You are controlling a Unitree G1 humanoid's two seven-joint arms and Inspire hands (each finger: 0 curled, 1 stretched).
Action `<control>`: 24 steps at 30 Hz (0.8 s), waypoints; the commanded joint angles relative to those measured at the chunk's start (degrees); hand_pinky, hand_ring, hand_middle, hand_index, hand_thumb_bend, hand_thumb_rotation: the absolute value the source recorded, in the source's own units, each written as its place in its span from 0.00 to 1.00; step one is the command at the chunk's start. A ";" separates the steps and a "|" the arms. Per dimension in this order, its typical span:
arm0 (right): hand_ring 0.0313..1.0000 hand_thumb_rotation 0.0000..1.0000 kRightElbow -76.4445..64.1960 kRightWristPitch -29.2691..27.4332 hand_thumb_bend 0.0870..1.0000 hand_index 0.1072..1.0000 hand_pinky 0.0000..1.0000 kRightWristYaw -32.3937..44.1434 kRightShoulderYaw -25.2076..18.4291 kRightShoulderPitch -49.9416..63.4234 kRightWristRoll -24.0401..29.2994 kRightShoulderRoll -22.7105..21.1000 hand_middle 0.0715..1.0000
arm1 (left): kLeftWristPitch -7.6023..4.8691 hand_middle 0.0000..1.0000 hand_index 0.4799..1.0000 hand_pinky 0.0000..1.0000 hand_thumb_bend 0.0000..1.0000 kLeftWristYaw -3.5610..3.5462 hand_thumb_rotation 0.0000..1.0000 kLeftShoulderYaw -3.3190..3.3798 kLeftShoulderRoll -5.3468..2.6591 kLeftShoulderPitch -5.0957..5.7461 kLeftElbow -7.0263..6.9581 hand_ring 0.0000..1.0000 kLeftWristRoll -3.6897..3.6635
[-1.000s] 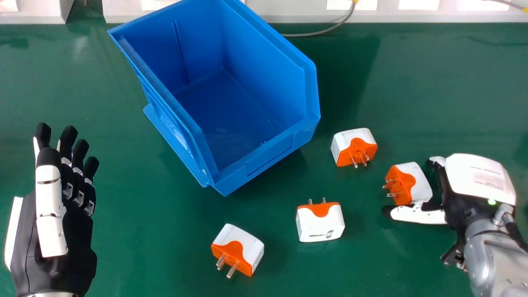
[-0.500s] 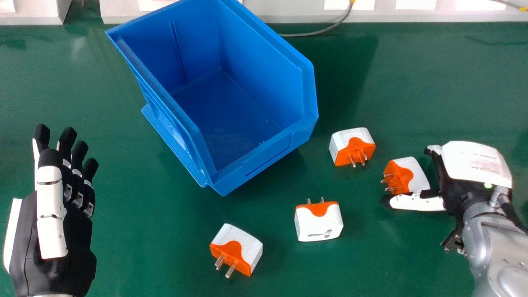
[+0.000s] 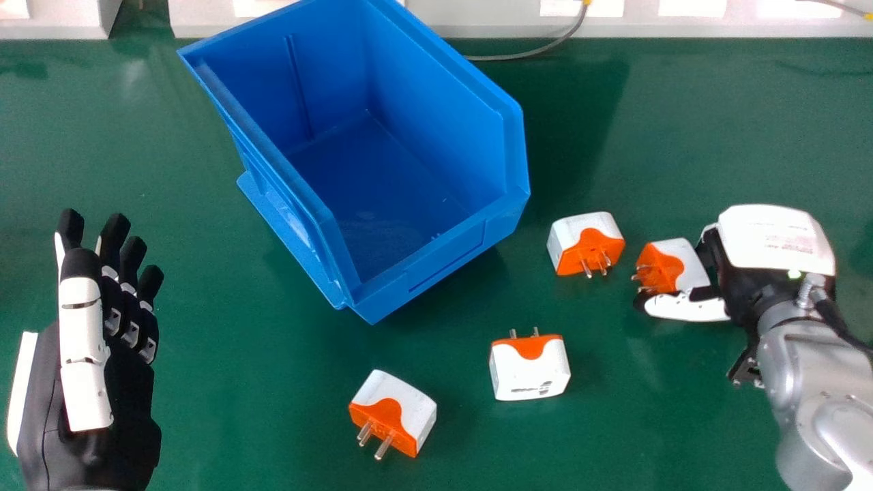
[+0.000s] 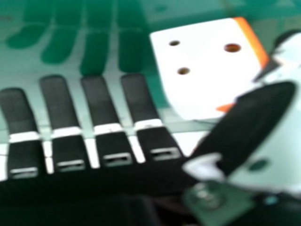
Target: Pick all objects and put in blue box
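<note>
Open right hand (image 3: 767,242) grips nothing, an adapter (image 3: 585,242) between it and the blue box (image 3: 447,252).

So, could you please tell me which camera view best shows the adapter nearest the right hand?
The head view, as it shows the metal prongs, orange front and white body of the adapter beside the thumb of the right hand. The right hand view shows its white face close up, with three round holes.
</note>
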 commanded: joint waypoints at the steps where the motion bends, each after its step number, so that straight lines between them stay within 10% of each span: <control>1: 0.48 0.37 0.57 -2.85 0.30 0.51 0.40 1.51 1.48 1.36 1.95 0.61 0.52 | -0.16 0.99 1.00 1.00 0.44 -0.03 0.92 -0.11 0.06 0.25 -1.80 1.00 0.25; 13: 0.48 0.05 0.35 -6.61 0.28 0.54 0.39 -1.68 0.77 2.88 2.95 -0.40 0.55 | 0.56 1.00 1.00 1.00 0.47 0.25 0.91 0.02 0.20 0.22 -2.53 1.00 0.62; 24: 0.44 0.13 -1.31 -5.34 0.44 0.43 0.35 0.50 -0.19 3.80 3.41 -1.25 0.51 | 0.94 1.00 1.00 1.00 0.45 -0.05 0.94 0.21 0.59 0.11 -2.63 1.00 1.05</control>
